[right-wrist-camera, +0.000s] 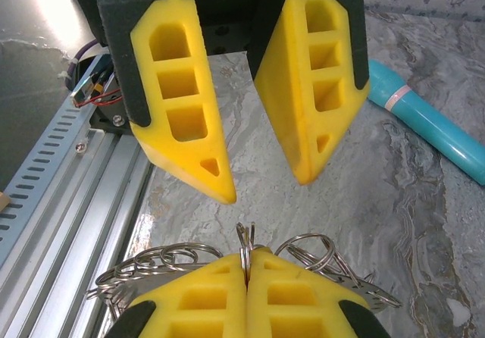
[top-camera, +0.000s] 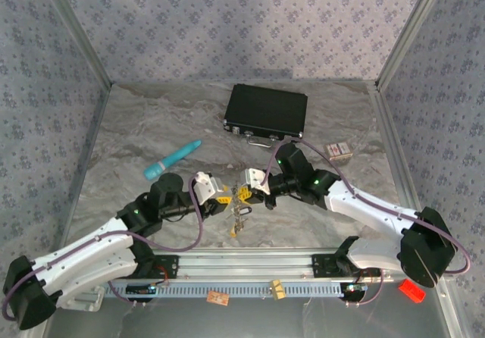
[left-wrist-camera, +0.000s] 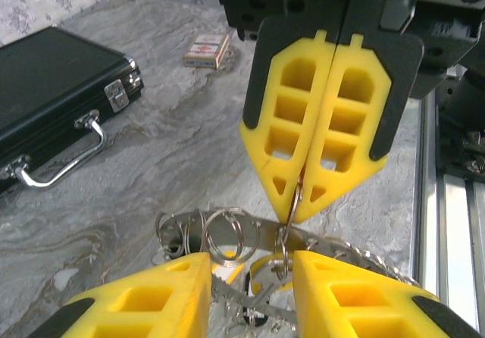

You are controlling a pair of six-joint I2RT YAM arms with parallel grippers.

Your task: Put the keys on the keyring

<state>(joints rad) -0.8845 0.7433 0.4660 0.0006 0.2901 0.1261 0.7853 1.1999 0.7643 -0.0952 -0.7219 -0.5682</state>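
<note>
The keyring (top-camera: 239,218), a flat grey metal ring with a notched rim (left-wrist-camera: 345,247), hangs well above the table between both grippers. Several small wire split rings (left-wrist-camera: 227,236) sit on its rim. My right gripper (right-wrist-camera: 246,258) is shut on one of those split rings (right-wrist-camera: 245,236); in the left wrist view it (left-wrist-camera: 294,215) comes down from above. A yellow-headed key (left-wrist-camera: 262,265) dangles under the keyring, and more keys (top-camera: 236,230) hang below. My left gripper (left-wrist-camera: 250,258) is open, its fingertips just short of the keyring's near rim. Opposite the right gripper, the left gripper (right-wrist-camera: 267,188) holds nothing at its tips.
A black case (top-camera: 265,112) with a metal handle (left-wrist-camera: 61,164) lies at the back. A teal stick (top-camera: 173,160) lies to the left, and a small card box (top-camera: 339,150) to the right. An aluminium rail (top-camera: 242,266) runs along the near edge.
</note>
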